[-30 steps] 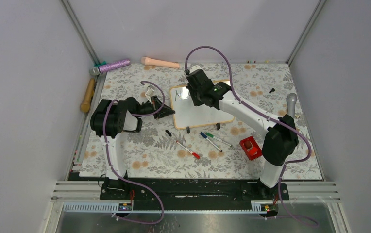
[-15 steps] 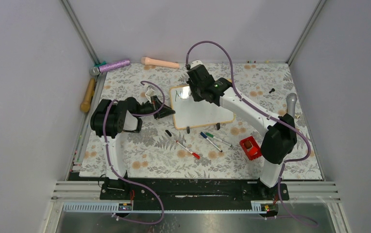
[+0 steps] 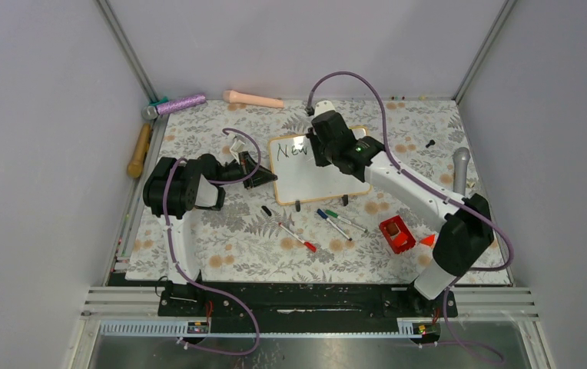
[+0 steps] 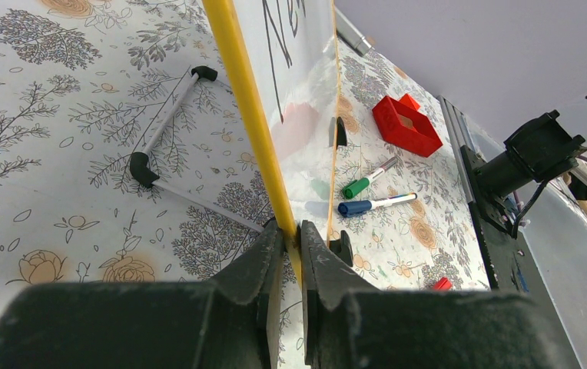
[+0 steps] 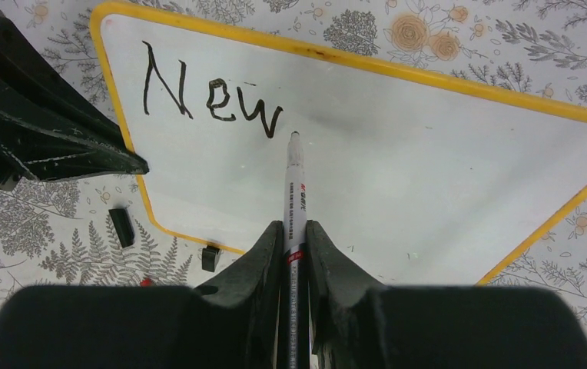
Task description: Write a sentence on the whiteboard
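**A:** Where are we in the sentence (image 5: 212, 96)?

**B:** One word in. "New" sits ahead of our right gripper (image 5: 294, 231) and off to its left, near a corner of the whiteboard (image 5: 429, 177). The rest of the white surface in front of the jaws is bare.

**A:** And the grip?

**B:** We have the marker (image 5: 293, 181) clamped between the right fingers, pointing straight ahead. Its tip lies just past the tail of the w. We cannot tell whether it touches the surface or hangs just above it.

**A:** What about the board?

**B:** Our left gripper (image 4: 290, 231) pinches its yellow frame, jaws narrow, with the edge right between the fingers.

**A:** So what comes next?

**B:** We judge the second word belongs on the same line. That means lifting the tip clear, drawing it to the right, past the w, then landing softly. The left pinch has to hold firm, or the board may slide under the strokes.
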Robot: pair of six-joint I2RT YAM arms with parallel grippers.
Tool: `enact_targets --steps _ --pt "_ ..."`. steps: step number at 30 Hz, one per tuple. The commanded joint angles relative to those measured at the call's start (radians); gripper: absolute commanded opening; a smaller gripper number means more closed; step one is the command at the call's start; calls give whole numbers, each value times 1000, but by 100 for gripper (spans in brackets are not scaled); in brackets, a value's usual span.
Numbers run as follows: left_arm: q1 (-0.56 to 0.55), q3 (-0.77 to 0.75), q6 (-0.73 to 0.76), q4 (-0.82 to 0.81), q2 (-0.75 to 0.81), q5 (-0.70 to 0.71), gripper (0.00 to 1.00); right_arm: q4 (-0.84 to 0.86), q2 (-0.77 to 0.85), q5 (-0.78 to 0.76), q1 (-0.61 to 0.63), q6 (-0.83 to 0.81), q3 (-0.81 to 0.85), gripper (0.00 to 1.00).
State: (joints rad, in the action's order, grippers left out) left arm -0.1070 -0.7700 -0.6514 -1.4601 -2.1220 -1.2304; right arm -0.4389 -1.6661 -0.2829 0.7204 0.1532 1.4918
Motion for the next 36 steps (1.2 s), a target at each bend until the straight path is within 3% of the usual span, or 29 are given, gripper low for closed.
enact_targets --steps 1,13,36 --pt "-17 24 82 -3 4 -60 0 108 99 -9 -8 12 -67 0" --pt "-17 24 79 -3 -2 -55 0 101 162 -89 -7 7 -140 0" --pt "-20 24 55 -4 -22 -33 0 238 215 -142 -8 -25 -258 0"
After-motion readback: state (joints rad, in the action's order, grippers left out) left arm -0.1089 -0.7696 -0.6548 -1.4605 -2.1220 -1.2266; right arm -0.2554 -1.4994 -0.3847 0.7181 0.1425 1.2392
